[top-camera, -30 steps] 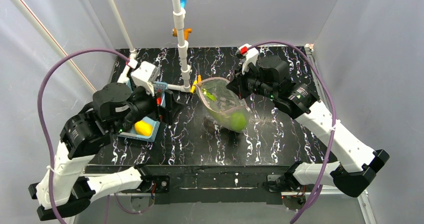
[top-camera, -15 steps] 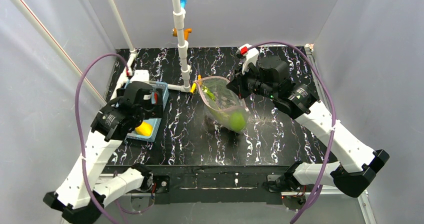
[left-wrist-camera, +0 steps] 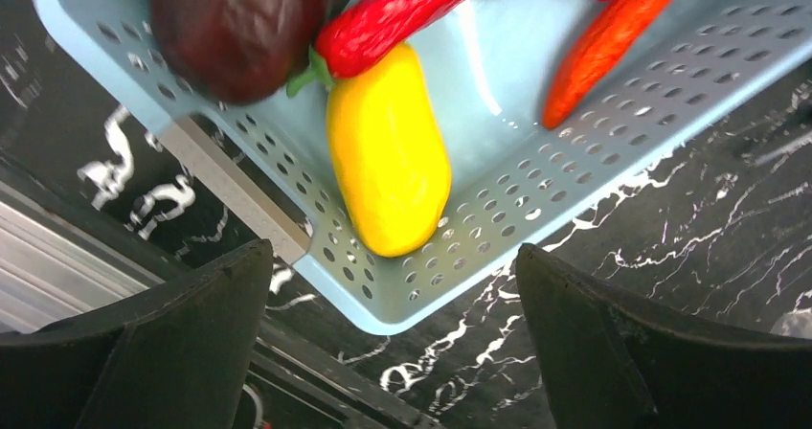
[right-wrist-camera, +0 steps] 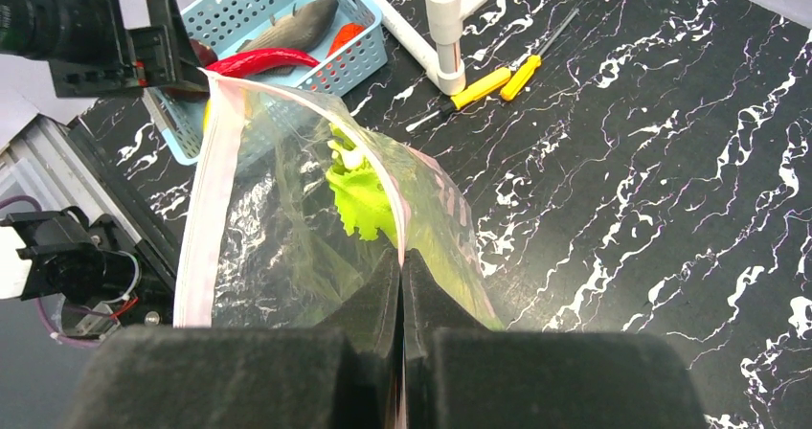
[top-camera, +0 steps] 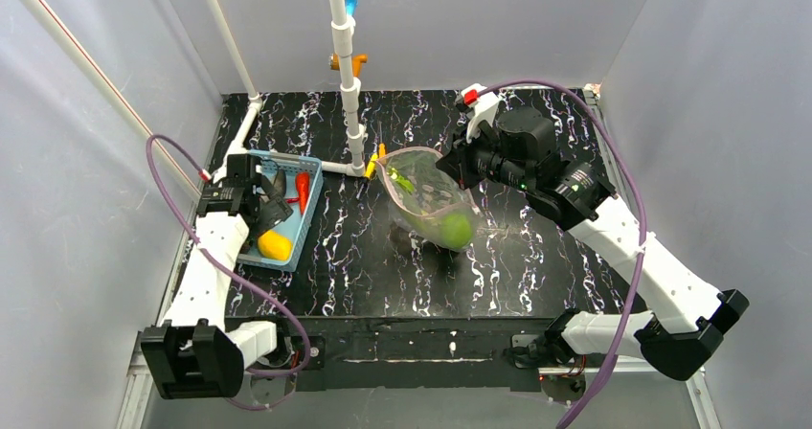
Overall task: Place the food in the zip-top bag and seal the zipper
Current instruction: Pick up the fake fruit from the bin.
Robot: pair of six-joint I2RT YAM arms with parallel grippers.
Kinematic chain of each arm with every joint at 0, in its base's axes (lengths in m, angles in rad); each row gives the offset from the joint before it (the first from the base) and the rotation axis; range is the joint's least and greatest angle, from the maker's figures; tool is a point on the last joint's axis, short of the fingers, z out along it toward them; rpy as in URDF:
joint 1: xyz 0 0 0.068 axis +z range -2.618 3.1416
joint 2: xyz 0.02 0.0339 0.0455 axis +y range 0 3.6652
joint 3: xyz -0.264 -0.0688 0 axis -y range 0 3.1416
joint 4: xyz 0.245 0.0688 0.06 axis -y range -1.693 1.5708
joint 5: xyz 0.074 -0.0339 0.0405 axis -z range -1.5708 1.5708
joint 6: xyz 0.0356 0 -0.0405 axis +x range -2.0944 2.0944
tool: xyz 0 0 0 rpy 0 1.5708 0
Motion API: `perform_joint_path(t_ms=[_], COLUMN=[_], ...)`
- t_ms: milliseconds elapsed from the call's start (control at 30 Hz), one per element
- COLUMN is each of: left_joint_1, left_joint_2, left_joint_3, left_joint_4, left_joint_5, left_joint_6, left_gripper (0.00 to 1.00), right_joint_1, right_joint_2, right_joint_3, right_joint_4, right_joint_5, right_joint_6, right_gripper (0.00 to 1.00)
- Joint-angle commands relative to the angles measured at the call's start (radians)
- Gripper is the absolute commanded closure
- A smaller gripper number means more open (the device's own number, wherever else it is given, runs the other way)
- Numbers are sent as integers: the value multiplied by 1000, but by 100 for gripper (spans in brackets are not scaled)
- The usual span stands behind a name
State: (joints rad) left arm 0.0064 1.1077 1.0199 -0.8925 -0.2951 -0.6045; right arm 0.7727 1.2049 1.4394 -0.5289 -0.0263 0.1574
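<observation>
zip-top bag [top-camera: 422, 195], clear and floppy, pinkish-red zipper [right-wrist-camera: 202, 190] along open mouth

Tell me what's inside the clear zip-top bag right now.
Inside the zip-top bag, a green apple sits at the bottom and a leafy green leek lies nearer the mouth. Wrinkled, glary plastic hides whether anything else is in there.

The left wrist view's edge is cutting off the rounded dark red toy piece [left-wrist-camera: 239, 27] and tapered orange-red toy [left-wrist-camera: 613, 46].
</observation>
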Motion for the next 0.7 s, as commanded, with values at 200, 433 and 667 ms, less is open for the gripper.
perform_joint_path(t_ms=[200,433,667], left_joint_1=[32,39,47], left_joint_2=[89,147,325], left_joint_3=[-94,-142,-100], left_joint_4=[77,140,45], left_joint_5=[36,14,-21], left_joint_6=[-316,-371,-434], left_gripper=[7,17,19], right_joint_1=[2,2,1], right_joint_2=[-35,-40,-42], right_joint_3=[-12,-17,-20], right_joint_4=[50,52,53], right_joint_5=[12,14,17], right_joint_6=[-8,-9,-9], right_gripper=[99,99,99])
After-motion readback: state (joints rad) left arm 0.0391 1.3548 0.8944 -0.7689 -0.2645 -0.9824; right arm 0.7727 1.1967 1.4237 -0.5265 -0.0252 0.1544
